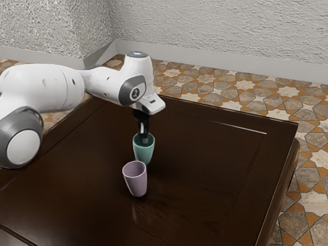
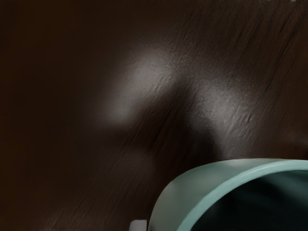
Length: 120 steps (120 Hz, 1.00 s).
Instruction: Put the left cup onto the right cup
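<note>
I am positioning the tool [image 1: 144,134] at the rim of the green cup [image 1: 144,149], which is standing mid-table [image 1: 230,169], with the purple cup [image 1: 135,178] just beside it toward the near edge. I cannot tell whether the tool is pinching. A firm rim grip should come before any straight lift.

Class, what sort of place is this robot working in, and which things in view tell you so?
Likely an indoor room, rendered in simulation: a dark wooden table stands on a patterned tiled floor, with rough plastered walls behind it.
</note>
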Motion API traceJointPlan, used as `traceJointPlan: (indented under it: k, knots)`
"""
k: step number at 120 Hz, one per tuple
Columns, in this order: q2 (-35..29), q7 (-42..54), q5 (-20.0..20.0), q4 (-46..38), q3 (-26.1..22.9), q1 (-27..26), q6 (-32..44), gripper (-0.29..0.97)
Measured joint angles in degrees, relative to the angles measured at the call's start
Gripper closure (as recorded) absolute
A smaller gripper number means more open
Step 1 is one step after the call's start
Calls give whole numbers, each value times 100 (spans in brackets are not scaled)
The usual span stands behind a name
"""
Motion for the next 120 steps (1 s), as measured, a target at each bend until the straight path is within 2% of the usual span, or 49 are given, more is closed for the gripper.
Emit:
traceJointPlan:
  k: [26, 61, 77, 120]
  knots:
    - [-842, -112, -3, -359, 0, -41, -120, 78]
    - [-1766, -335, -11, -964, -1, -405, -381, 78]
    - [-1982, -470, -107, -1314, 2, -557, -411, 79]
    - [-2149, -784, -254, -1911, 8, -521, -419, 79]
